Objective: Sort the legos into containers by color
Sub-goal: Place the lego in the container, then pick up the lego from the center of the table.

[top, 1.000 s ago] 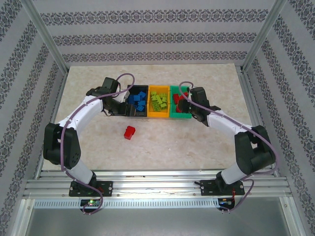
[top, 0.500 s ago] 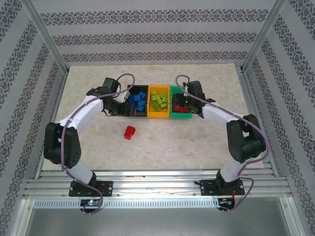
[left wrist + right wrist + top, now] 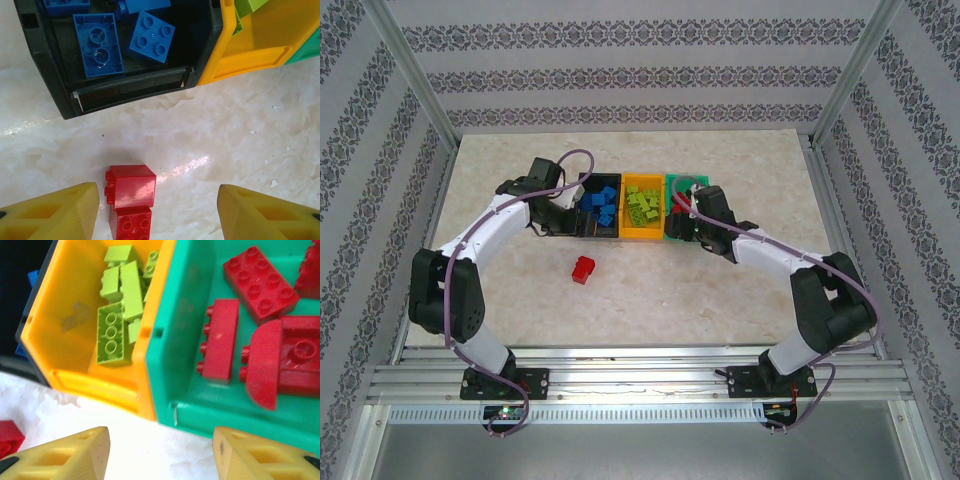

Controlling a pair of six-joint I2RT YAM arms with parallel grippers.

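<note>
- My right gripper (image 3: pixel 160 455) has pulled back from over the green bin (image 3: pixel 165 340). It now hangs just past the bin's near edge, over bare table (image 3: pixel 720 290).
- Its two fingers have opened up, and they hold nothing.
- Red legos (image 3: pixel 255 282) lie inside the green bin.
- The orange-yellow bin (image 3: pixel 65 325) touches the green bin's side. It has lime legos (image 3: pixel 120 300) in it.
- My left gripper (image 3: pixel 157 210) has not moved. Its fingers stand apart with nothing held.
- A loose red lego (image 3: pixel 131 192) lies on the table between those fingers, just beside the one on the left of that view.
- The black bin (image 3: pixel 130 87) sits past it with blue legos (image 3: pixel 97 45) inside, its near wall facing my left gripper.
- There is open table on the near side of all three bins.
</note>
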